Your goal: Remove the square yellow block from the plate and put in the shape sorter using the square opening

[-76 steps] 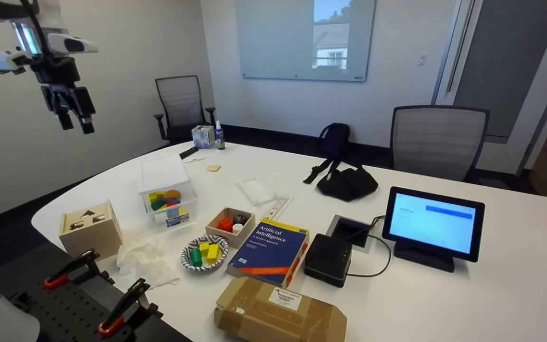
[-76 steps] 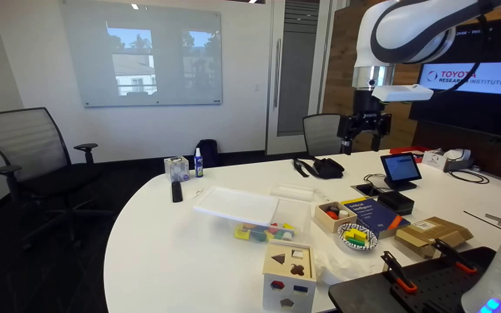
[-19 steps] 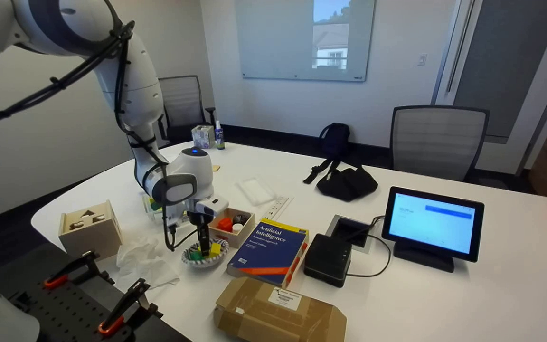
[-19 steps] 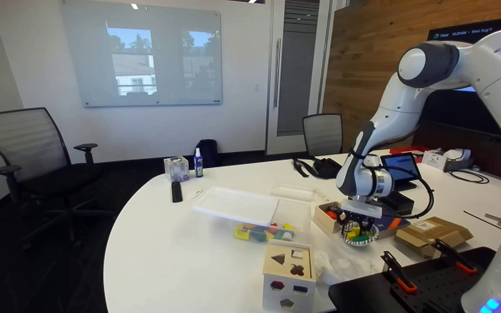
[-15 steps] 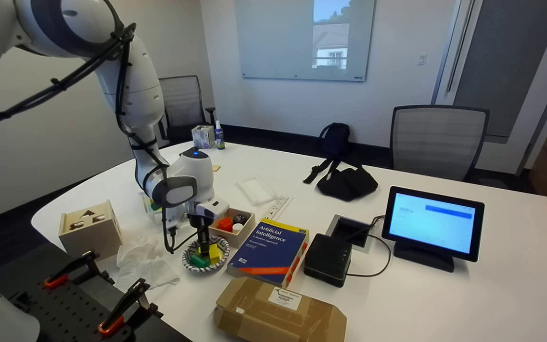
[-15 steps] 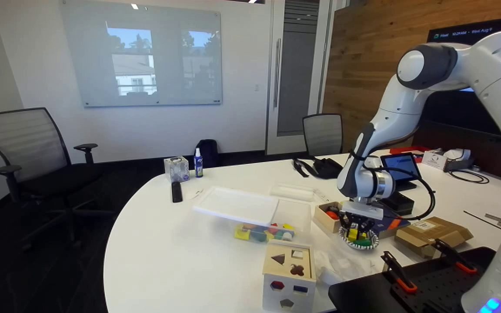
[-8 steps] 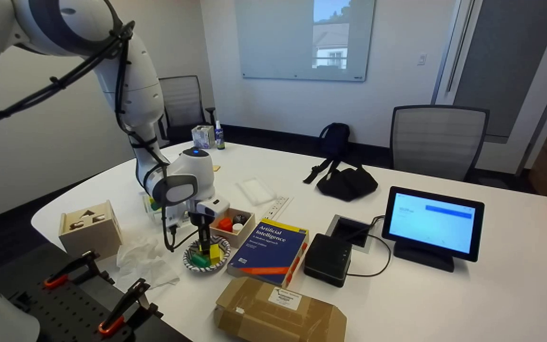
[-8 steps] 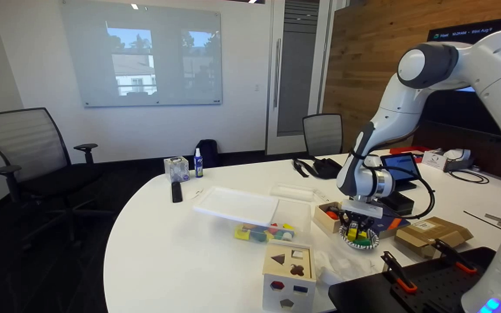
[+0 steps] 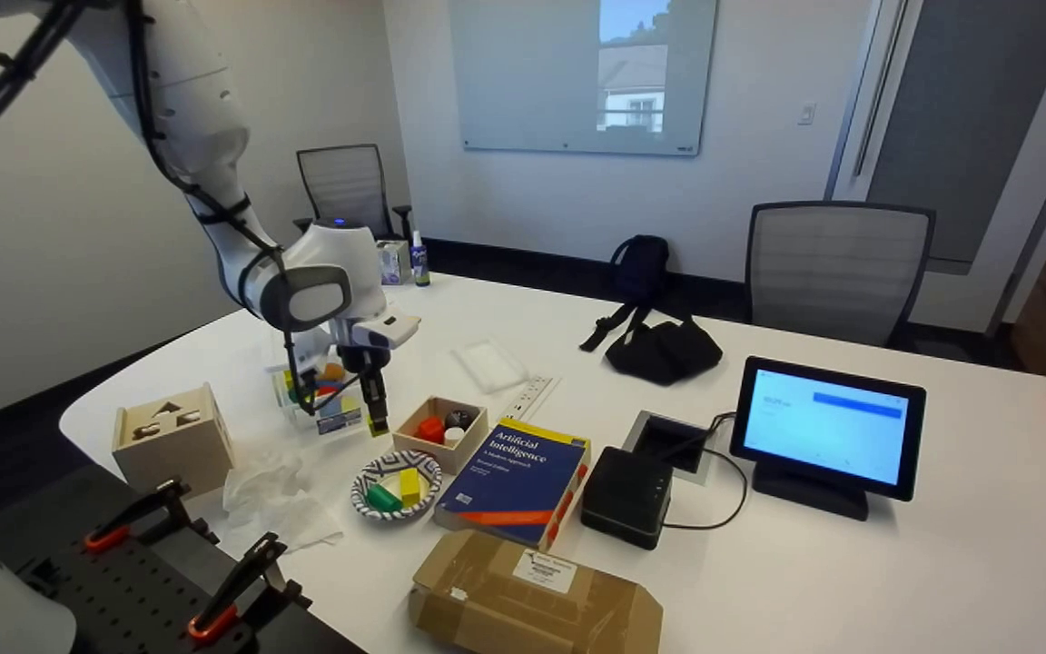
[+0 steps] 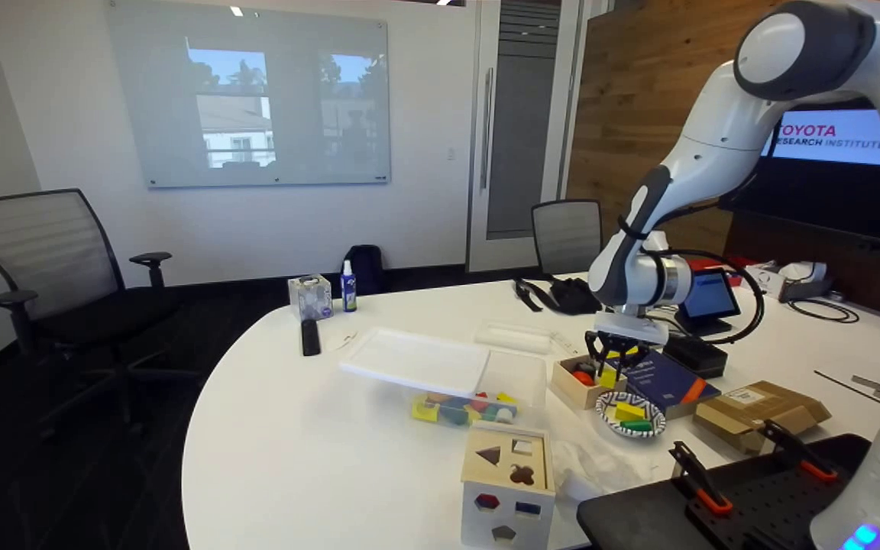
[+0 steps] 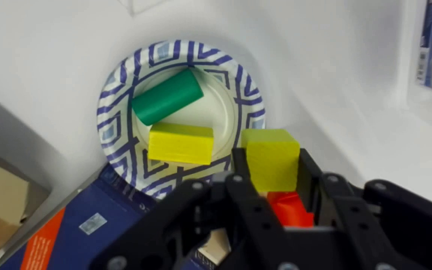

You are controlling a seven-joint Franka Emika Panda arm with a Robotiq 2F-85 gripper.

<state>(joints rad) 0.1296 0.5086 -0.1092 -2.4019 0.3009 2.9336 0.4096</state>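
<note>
Gripping the square yellow block (image 11: 272, 165) from two sides, the jaws in the wrist view hold it clear of the plate (image 11: 207, 112), whose patterned rim it partly covers from this angle. A green cylinder (image 11: 167, 96) and a longer yellow block (image 11: 180, 145) lie on the plate, close together. A blue book (image 11: 96, 225) shows past the lower edge of the plate, and a red piece (image 11: 293, 210) is visible between the jaws, beyond the held block.

In an exterior view the shape sorter (image 10: 507, 489) stands on the tabletop (image 10: 310, 451), well apart from the jaws and the square yellow block. Its top has a triangular opening (image 10: 490, 455), a four-lobed opening (image 10: 522, 474) and a square opening (image 10: 522, 447), and the side facing this camera has three more cut-outs (image 10: 528, 507). Behind it sits a clear tub (image 10: 516, 374) of coloured shapes (image 10: 459, 412), a white lid (image 10: 413, 363) aslant over it. The jaws point down, the block at their tips seen against a small open wooden box (image 10: 574, 388).

In an exterior view the robot arm (image 9: 196, 118) reaches down from the upper left, and the block shows as a small yellow patch at the tips of the jaws, seen between the tub and the wooden box. A crumpled tissue (image 9: 273, 504) lies just beside the shape sorter.
</note>
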